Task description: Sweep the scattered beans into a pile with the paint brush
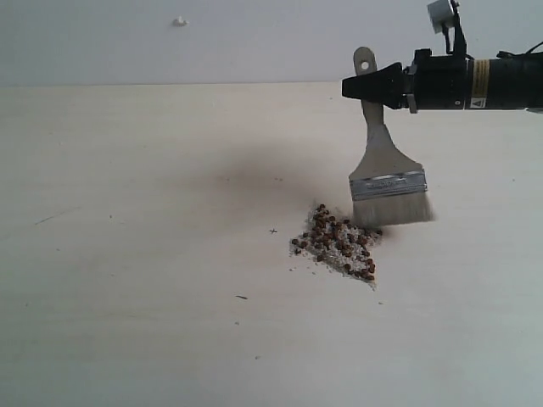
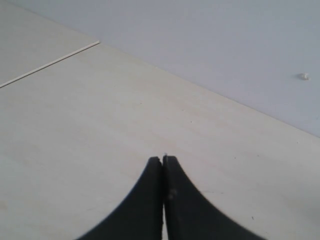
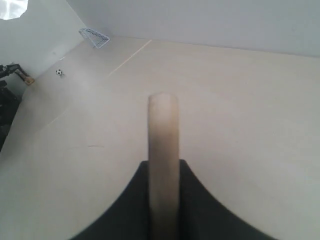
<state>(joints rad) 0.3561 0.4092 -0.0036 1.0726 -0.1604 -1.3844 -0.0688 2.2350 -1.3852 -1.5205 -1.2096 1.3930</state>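
Observation:
The beans lie gathered in one pile (image 1: 338,241) of small reddish-brown pellets and whitish crumbs near the middle of the pale table. The paint brush (image 1: 387,176) hangs upright just right of the pile, its off-white bristles touching the table at the pile's upper right edge. My right gripper (image 1: 363,87) comes in from the right and is shut on the wooden handle (image 3: 163,145) near its holed end. My left gripper (image 2: 163,161) is shut with nothing in it, over bare table; it does not show in the exterior view.
A pale wooden table (image 1: 136,254) spreads all round the pile, with a few dark specks (image 1: 242,298) on it. A light wall (image 1: 212,38) rises behind, bearing a small white knob (image 1: 180,21). A small white net (image 3: 94,37) stands at the table's far corner.

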